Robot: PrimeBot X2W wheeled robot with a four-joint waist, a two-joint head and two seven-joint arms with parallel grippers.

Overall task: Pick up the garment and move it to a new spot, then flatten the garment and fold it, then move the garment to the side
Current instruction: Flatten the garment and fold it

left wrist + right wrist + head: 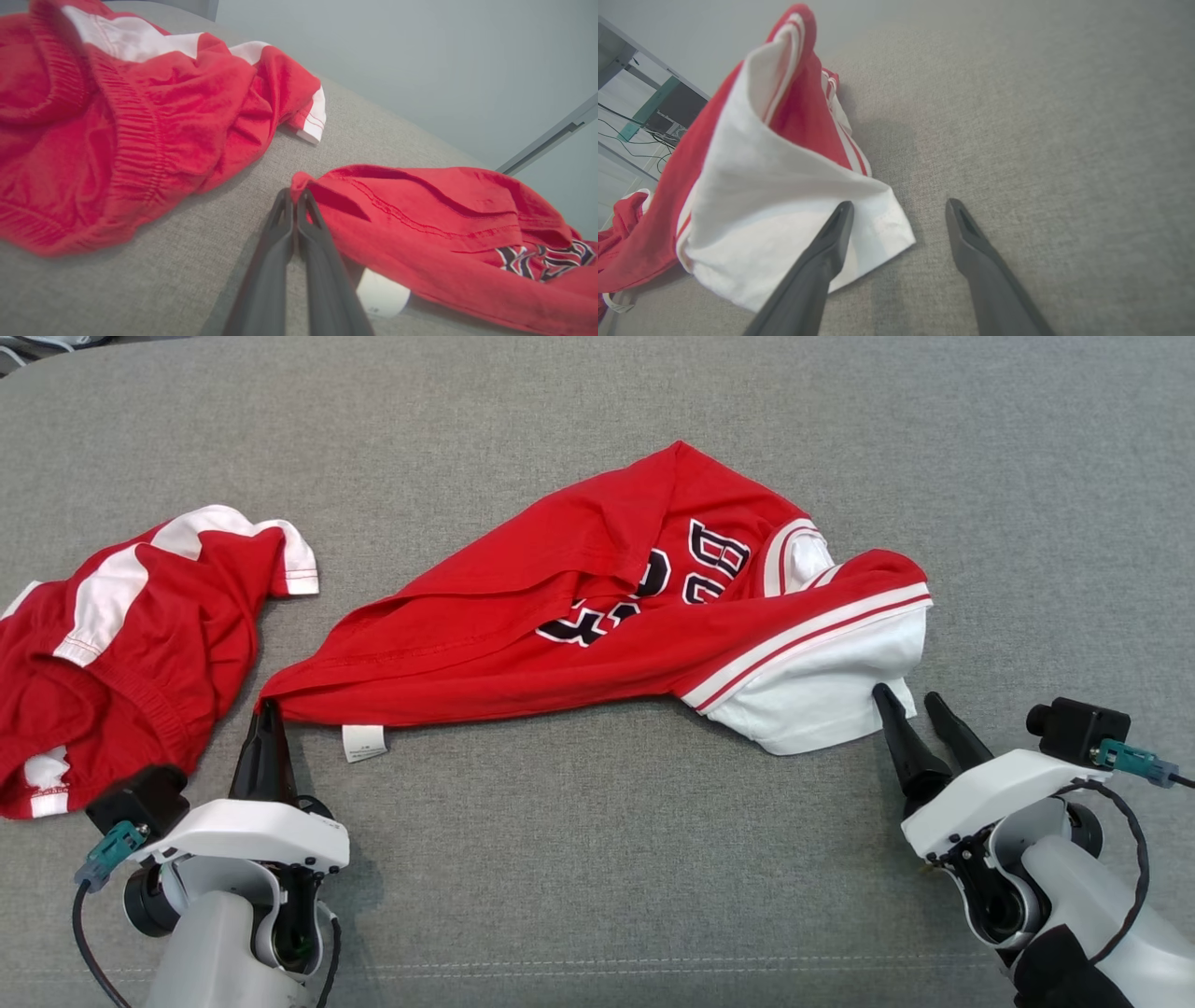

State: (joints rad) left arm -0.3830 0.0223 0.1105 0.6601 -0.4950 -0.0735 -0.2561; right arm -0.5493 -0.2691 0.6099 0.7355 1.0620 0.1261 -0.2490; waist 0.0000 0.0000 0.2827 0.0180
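The left pincer (266, 711) is clenched on the hem corner of the red jersey (485, 649), the pinched bit hidden between its fingers, with a white label (364, 743) just right of it. The right pincer (904, 694) stands released, one finger against the white sleeve (822, 700), the other over bare tabletop (597, 859). Beyond and between them the jersey lies crumpled, its dark lettering (719, 553) folded and unreadable. Left of the left pincer, red shorts (140, 653) run off the edge of view, while past the jersey and right of the right pincer the grey top lies bare.
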